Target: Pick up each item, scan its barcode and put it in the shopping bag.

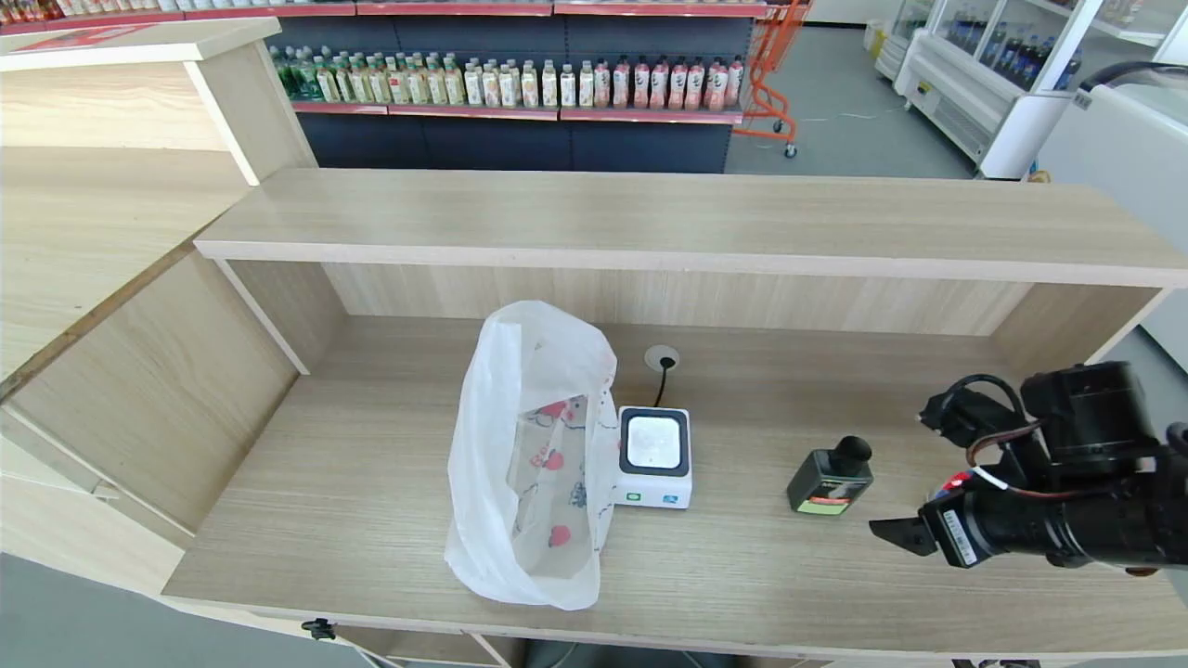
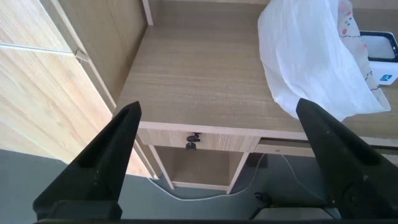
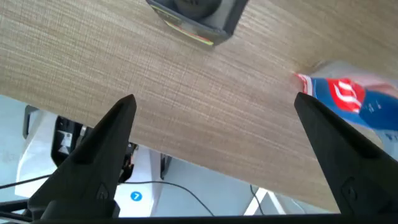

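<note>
Head view: the desk (image 1: 371,501) is boxed in by a raised back ledge (image 1: 687,218) and a side wall (image 1: 158,390) on the robot's left, while its front edge is free. The white shopping bag (image 1: 534,455) stands near the middle with its mouth up. Open desk lies between it and the side wall. The scanner (image 1: 655,455) sits just beside the bag on its right, window facing up, with its cable (image 1: 663,378) running to a port at the back. Well to the right, apart from the scanner, a dark bottle (image 1: 829,478) seems to stand upright, its black cap on top and its label towards the front. The right arm (image 1: 1067,520) hangs above the desk's right end, near the bottle.

Left wrist view: the left gripper (image 2: 219,109) is spread wide and holds nothing, off the desk's front-left corner. The bag bulges close to the front edge, and a small latch (image 2: 193,142) sits under that edge.

Right wrist view: the right gripper (image 3: 216,102) is also spread and empty, above the desk top. The bottle lies beyond its fingers. A blue-and-red packet (image 3: 348,99) rests on the desk beside one finger; its long axis cannot be made out.
</note>
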You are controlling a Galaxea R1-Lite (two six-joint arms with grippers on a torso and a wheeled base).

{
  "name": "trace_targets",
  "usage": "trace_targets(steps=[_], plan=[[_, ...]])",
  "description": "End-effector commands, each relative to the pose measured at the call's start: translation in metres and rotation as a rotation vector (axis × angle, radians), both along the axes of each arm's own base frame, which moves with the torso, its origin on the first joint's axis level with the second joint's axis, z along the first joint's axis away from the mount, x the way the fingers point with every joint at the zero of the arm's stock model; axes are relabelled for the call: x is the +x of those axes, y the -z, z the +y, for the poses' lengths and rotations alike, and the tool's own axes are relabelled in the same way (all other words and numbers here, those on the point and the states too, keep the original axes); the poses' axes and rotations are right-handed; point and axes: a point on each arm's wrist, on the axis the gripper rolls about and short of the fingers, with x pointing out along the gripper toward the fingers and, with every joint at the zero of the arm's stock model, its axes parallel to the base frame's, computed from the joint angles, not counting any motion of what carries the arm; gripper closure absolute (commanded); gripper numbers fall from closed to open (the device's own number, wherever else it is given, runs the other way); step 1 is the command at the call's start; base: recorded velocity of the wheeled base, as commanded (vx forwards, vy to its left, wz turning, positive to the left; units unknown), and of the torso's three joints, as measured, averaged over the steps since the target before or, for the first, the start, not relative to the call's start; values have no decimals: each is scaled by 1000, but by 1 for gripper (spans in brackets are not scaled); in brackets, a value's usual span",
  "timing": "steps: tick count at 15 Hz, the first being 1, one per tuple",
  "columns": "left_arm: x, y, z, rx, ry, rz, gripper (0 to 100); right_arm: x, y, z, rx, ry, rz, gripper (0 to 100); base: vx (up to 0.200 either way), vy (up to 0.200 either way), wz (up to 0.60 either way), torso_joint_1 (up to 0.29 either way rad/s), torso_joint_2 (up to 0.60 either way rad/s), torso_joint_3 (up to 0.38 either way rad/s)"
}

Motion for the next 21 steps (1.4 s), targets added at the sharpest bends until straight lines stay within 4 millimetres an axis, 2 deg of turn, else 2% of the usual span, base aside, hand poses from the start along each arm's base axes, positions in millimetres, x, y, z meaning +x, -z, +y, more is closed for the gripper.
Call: trace_targets(steps=[1,3,8,12,15,19,20,21], plan=[[0,0,0,0,0,1,0,22,28,15,-21,-62,57,0,0,0,0,0,0,0],[0,0,0,0,0,0,0,26,28,22,-36,-102,41,0,0,0,0,0,0,0],[0,0,0,0,0,0,0,55,40,31,-78,-166,-62,0,0,0,0,0,0,0],[0,0,0,0,0,0,0,76,50,40,-47,-203,-98,0,0,0,0,0,0,0],[0,0,0,0,0,0,0,93,48,50,-40,-220,-143,0,0,0,0,0,0,0],[0,0,0,0,0,0,0,98,51,56,-17,-259,-148,0,0,0,0,0,0,0],[0,0,0,0,0,0,0,99,51,58,-14,-264,-155,100,0,0,0,0,0,0],[0,0,0,0,0,0,0,100,49,61,-9,-268,-170,100,0,0,0,0,0,0]])
